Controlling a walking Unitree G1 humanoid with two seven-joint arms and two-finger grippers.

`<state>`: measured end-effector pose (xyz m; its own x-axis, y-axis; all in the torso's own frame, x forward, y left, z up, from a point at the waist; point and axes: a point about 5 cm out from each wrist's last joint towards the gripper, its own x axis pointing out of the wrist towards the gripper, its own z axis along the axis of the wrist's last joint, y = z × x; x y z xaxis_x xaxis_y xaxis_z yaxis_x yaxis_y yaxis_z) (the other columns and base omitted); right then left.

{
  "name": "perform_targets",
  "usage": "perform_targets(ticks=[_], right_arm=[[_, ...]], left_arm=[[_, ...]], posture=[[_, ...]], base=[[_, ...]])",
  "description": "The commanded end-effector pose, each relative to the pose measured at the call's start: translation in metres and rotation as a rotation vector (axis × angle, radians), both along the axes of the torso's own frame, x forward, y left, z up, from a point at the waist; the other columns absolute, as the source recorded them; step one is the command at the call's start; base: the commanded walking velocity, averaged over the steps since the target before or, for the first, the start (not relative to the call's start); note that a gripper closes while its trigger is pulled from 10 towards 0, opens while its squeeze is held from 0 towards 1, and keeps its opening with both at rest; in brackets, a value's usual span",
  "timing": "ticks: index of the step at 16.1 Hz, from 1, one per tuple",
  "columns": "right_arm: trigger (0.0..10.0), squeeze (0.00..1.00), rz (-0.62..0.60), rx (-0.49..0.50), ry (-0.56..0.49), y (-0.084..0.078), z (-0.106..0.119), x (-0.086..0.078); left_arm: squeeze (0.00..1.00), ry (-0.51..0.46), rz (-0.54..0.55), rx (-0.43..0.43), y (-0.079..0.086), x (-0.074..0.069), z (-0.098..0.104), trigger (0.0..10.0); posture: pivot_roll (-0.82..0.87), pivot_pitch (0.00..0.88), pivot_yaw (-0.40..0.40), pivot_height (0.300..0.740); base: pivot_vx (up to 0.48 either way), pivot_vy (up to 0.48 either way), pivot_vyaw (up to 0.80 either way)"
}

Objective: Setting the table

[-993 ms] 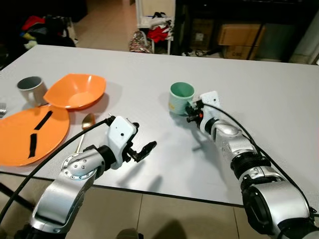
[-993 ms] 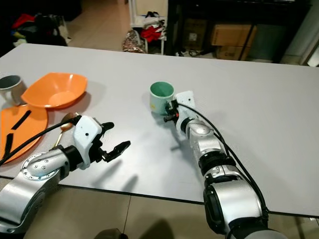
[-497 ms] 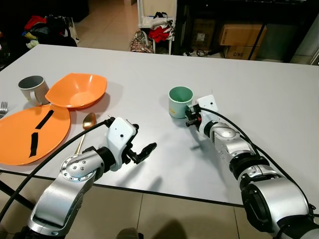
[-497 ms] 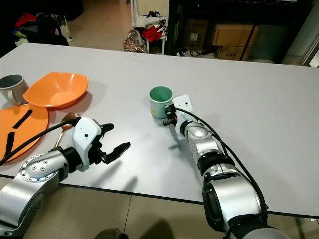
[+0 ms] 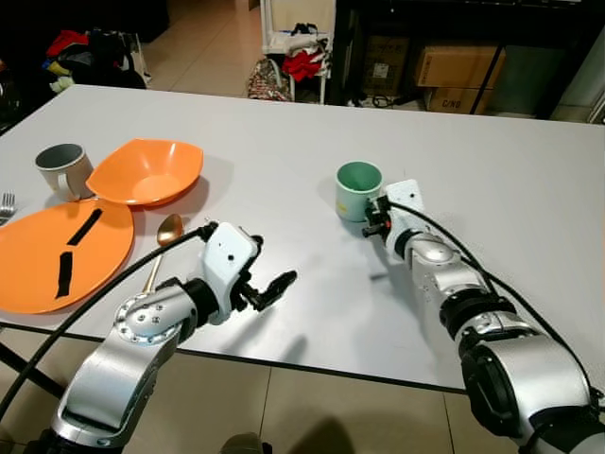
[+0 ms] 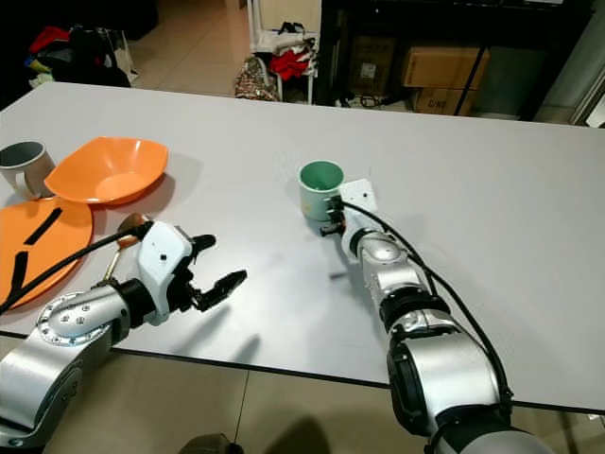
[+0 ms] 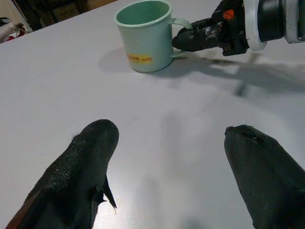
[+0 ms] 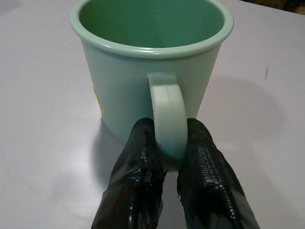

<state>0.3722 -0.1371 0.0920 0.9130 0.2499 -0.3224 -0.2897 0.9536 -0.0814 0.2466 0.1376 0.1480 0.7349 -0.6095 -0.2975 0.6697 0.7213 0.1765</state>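
A pale green mug (image 5: 357,189) stands upright on the white table (image 5: 284,161), right of centre. My right gripper (image 8: 167,151) is shut on the mug's handle (image 8: 167,112), one finger on each side of it, low over the table. My left gripper (image 5: 271,285) hovers open near the table's front edge, well to the left of the mug, with nothing between its fingers (image 7: 83,162). At the far left lie an orange plate (image 5: 38,270), an orange bowl (image 5: 146,172), a grey mug (image 5: 61,168) and a gold spoon (image 5: 165,232).
Two black strips (image 5: 76,244) lie on the orange plate. A fork (image 5: 6,205) shows at the left edge. Beyond the table are a rack with clothes (image 5: 298,52) and cardboard boxes (image 5: 454,66). The table's front edge runs just under my left arm.
The green mug has shifted a little to the right on the table, held by my right gripper. The left arm has stayed where it was.
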Motion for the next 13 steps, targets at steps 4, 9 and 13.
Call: perform_targets(ticks=[4, 9, 13], right_arm=[[10.0, 1.0, -0.02, 0.043, 0.028, -0.007, -0.003, -0.001], [10.0, 1.0, 0.052, 0.066, -0.06, -0.025, 0.0, -0.019], [10.0, 1.0, 0.074, 0.116, -0.122, -0.033, 0.019, -0.078]], left_arm=[[0.0, 0.007, -0.012, 0.002, -0.001, 0.003, -0.001, 10.0], [0.0, -0.006, 0.004, -0.027, 0.004, 0.005, 0.004, 10.0], [0.0, -0.015, 0.045, -0.064, 0.009, 0.002, 0.007, 10.0]], posture=[[0.19, 0.0, 0.032, 0.74], [0.15, 0.0, 0.051, 0.74], [0.12, 0.0, 0.062, 0.74]], base=[[0.0, 0.0, 0.0], [0.0, 0.0, 0.0], [0.0, 0.0, 0.0]])
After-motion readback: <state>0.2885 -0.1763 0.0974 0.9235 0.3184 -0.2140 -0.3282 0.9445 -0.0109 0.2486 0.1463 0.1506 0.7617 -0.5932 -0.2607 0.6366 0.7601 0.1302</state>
